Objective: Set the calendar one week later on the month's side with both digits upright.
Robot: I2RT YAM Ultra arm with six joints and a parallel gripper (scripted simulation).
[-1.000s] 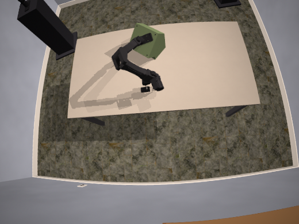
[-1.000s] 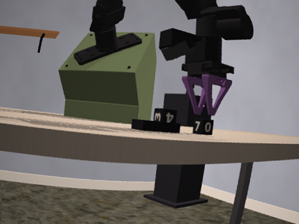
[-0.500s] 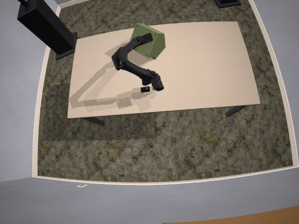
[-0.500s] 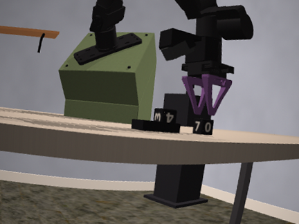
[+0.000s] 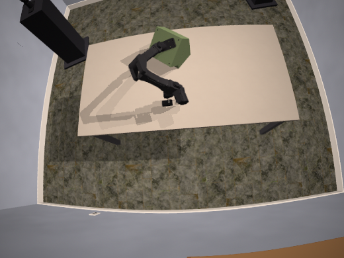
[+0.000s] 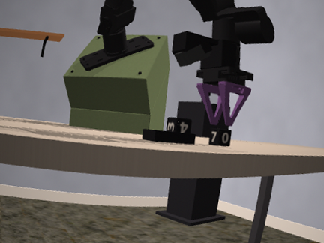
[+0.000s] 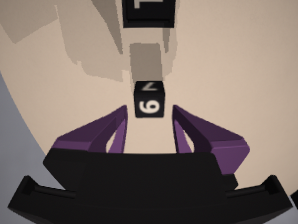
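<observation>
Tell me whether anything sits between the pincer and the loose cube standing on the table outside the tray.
Nothing visible does. The pincer hangs right above the loose cube, its purple fingers apart on either side of it in the wrist view. The tray with the other cube stands off to one side, out of the descent path.

Light: bright, even | shadows: layered, soft on table (image 5: 231,83) | top view: edges bowed | wrist view: coarse, soft
</observation>
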